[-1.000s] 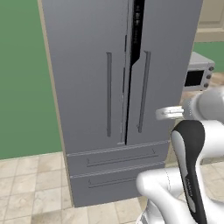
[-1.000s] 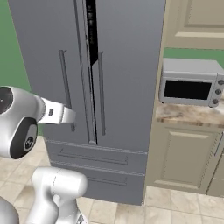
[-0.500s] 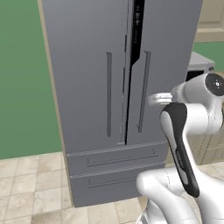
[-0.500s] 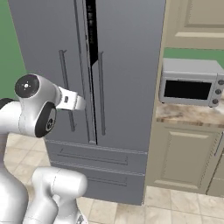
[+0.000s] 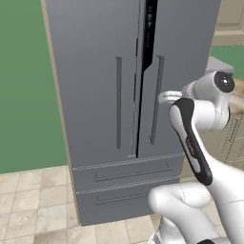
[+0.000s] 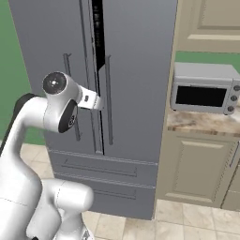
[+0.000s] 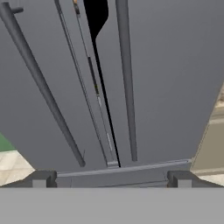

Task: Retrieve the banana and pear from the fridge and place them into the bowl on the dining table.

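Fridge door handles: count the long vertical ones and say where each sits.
2. The left handle runs down the left door of the fridge; the right handle runs down the right door, beside the gap.

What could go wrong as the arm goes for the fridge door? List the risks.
1. The fridge doors are nearly shut, with a narrow dark gap between them. The thin right handle leaves little margin, so the open gripper could close beside it and miss.
2. The two handles stand close together; a small sideways error could catch the left handle or bump the door face.
3. The microwave sits on the counter right of the fridge, so a wide swing of the right door might be cramped.
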Available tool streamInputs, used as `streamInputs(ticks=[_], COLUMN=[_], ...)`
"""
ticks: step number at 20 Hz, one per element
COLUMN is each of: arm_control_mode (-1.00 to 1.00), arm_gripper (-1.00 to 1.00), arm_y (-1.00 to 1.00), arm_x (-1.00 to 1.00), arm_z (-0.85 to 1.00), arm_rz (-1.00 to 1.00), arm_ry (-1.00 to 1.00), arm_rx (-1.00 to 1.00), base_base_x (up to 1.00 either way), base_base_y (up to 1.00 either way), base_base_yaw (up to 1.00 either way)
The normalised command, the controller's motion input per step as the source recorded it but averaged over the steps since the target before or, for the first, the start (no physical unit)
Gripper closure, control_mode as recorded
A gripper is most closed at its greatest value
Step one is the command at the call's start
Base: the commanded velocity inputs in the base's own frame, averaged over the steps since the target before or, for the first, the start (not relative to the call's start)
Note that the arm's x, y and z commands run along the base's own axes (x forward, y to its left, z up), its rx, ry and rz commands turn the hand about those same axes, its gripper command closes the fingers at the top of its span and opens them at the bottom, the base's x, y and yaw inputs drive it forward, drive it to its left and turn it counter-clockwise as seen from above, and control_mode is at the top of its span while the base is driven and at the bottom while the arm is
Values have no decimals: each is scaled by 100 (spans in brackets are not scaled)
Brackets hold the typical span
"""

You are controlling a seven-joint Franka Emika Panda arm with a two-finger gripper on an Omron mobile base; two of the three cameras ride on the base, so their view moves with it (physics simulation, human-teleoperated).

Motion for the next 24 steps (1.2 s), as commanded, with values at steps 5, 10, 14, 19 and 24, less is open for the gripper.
streamInputs(ticks=[5, 10, 14, 19, 24], arm_control_mode=[-100, -100, -100, -100, -100], arm_gripper=[-100, -100, -100, -100, -100], arm_y=[-8, -8, -13, -23, -2], arm_x=[80, 74, 59, 41, 49], arm_z=[0, 0, -4, -23, -27], arm_rz=[-5, -3, -1, 0, 0], arm_ry=[7, 1, 0, -2, -7], arm_rx=[1, 0, 0, 0, 0], base_base_x=[0, 0, 0, 0, 0], base_base_y=[0, 0, 0, 0, 0], base_base_yaw=[0, 0, 0, 0, 0])
